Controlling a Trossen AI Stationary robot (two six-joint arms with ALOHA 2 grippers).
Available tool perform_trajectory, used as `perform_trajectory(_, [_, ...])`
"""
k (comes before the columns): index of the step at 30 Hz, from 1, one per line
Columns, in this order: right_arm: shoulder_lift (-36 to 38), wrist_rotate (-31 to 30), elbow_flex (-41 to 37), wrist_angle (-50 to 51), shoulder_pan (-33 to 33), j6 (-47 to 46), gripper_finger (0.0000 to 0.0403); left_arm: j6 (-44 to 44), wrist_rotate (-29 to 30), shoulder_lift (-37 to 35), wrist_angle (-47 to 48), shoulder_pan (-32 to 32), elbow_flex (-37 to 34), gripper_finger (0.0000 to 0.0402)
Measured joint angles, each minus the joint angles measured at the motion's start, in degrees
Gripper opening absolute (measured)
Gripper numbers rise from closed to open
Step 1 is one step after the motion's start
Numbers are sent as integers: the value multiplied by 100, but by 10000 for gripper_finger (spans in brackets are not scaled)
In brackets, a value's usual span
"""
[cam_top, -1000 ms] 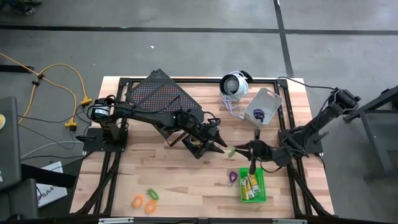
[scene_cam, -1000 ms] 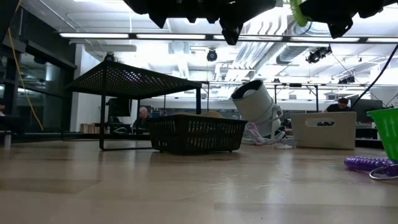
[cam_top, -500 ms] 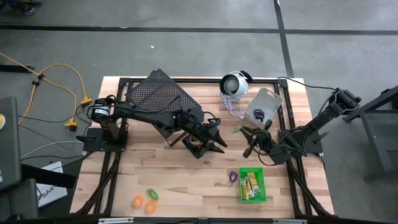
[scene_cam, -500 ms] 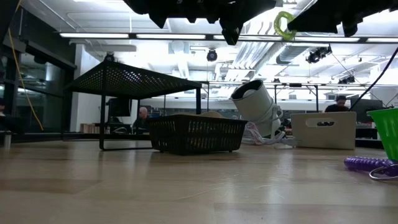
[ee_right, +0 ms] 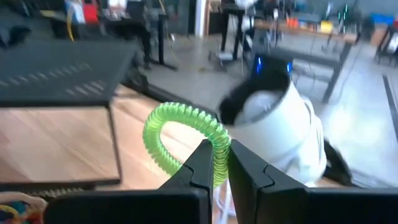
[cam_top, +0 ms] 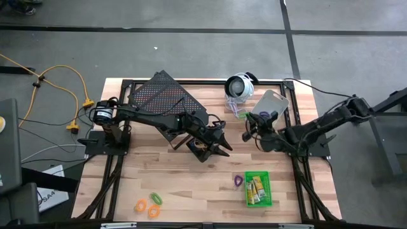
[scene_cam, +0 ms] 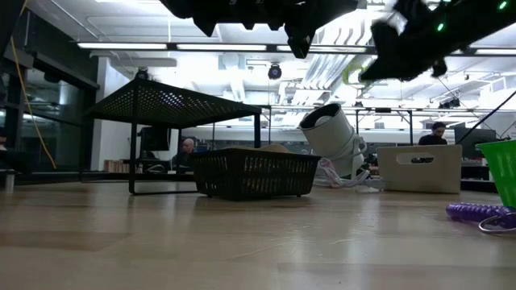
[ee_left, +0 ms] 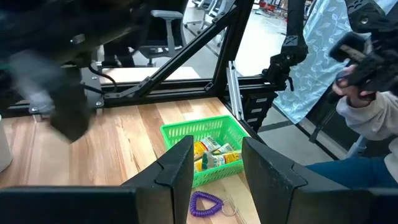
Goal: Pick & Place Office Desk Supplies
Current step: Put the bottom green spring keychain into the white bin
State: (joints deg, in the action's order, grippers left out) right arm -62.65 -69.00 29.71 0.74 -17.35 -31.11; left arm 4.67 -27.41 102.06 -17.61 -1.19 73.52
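The green coil (ee_right: 186, 134) was pinched between the closed fingers of the right gripper (cam_top: 249, 130), held above the bench near its far right corner, just beside the grey bin (cam_top: 272, 108). It was judged light, springy and soft, best gripped across one strand. The left gripper (cam_top: 219, 145) was held part-open and empty over the black basket (scene_cam: 255, 172).

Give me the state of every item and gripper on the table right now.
right gripper: shut on the green loop, raised near the grey bin.
left gripper: open, empty, over the black bin.
green bin: holds yellow pieces.
purple loop: on the table.
orange loops: on the table.
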Motion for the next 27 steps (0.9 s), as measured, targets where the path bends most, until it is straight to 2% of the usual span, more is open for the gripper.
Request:
perform_trajectory(5, [5, 596, 0, 1116, 540, -959, 21, 0, -12, 0, 0, 0, 0, 131])
perform_trajectory(16, [785, 1590, -2, 3395, 898, -2576, 21, -18, -10, 0, 20, 0, 0, 131])
perform_trajectory(22, [1273, 2253, -2, 4156, 1346, -2912, 21, -20, -6, 0, 43, 0, 0, 131])
perform_trajectory(27, [1473, 2363, 0, 4563, 1805, -2912, 21, -22, 13, 0, 46, 0, 0, 131])
